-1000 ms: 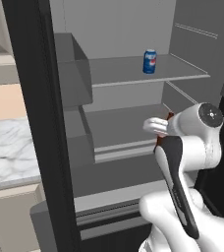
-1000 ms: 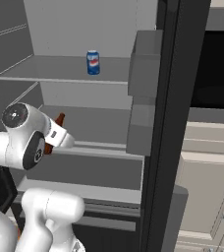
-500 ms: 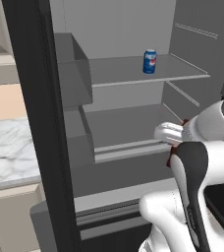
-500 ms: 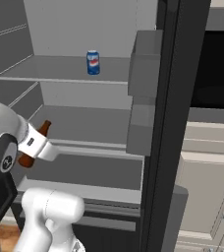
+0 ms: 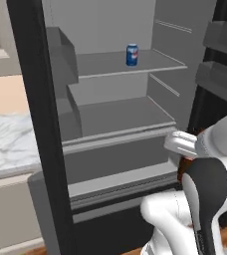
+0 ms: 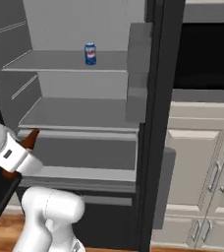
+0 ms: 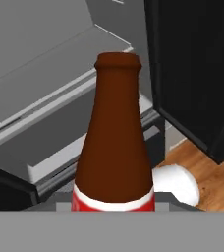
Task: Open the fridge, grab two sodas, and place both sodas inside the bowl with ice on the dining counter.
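A: Which way does the cola bottle [image 7: 115,142] point?
B: In the hand view its long axis runs straight away from the fingers, neck and brown mouth farthest out, red label down at their level. The fingers themselves are hidden under the grey band, so I cannot tell how wide they stand, though the bottle rides with the hand.

A: What does the right base view add?
B: The bottle's neck [image 6: 31,138] slants up past the white hand, aimed toward the open fridge [image 6: 79,118]. The blue can [image 6: 90,53] stands upright on the upper shelf [image 6: 60,61], well beyond the fingers.

A: And the left base view?
B: Only a brown sliver of the bottle [image 5: 185,165] beneath the hand; the can [image 5: 131,55] upright again.
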Robot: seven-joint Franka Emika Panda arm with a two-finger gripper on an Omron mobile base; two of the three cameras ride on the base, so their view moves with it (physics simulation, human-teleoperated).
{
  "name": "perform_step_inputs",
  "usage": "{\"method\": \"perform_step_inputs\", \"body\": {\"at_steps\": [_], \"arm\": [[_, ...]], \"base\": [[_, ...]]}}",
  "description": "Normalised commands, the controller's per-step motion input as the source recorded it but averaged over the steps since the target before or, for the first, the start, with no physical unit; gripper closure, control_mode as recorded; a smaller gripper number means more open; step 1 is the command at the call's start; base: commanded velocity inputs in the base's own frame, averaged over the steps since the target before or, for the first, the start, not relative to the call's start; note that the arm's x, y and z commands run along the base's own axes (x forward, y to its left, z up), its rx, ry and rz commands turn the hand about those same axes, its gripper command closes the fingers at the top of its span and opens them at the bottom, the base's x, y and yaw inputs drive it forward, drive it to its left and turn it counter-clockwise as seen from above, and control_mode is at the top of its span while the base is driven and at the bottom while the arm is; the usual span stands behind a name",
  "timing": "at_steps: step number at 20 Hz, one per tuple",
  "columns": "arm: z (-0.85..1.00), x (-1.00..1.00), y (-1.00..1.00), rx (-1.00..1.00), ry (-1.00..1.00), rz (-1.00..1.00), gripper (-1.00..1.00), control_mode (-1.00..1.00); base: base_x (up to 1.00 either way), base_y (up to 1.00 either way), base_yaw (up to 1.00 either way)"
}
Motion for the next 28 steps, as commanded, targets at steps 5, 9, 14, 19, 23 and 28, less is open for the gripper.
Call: {"method": "perform_step_inputs", "body": {"at_steps": [5, 9, 14, 19, 23, 28], "arm": [[0.00, 0.00, 0.00, 0.00, 0.00, 0.00, 1.00, 1.00], [0.00, 0.00, 0.00, 0.00, 0.00, 0.00, 1.00, 1.00], [0.00, 0.00, 0.00, 0.00, 0.00, 0.00, 1.00, 1.00], [0.00, 0.00, 0.00, 0.00, 0.00, 0.00, 1.00, 1.00], [0.00, 0.00, 0.00, 0.00, 0.00, 0.00, 1.00, 1.00], [0.00, 0.00, 0.00, 0.00, 0.00, 0.00, 1.00, 1.00]], "base": [[-0.60, 0.04, -0.42], [-0.63, 0.00, -0.50], [-0.55, 0.06, -0.56], [-0.42, 0.11, -0.61], [-0.42, 0.09, -0.60], [-0.41, 0.04, -0.61]]}}
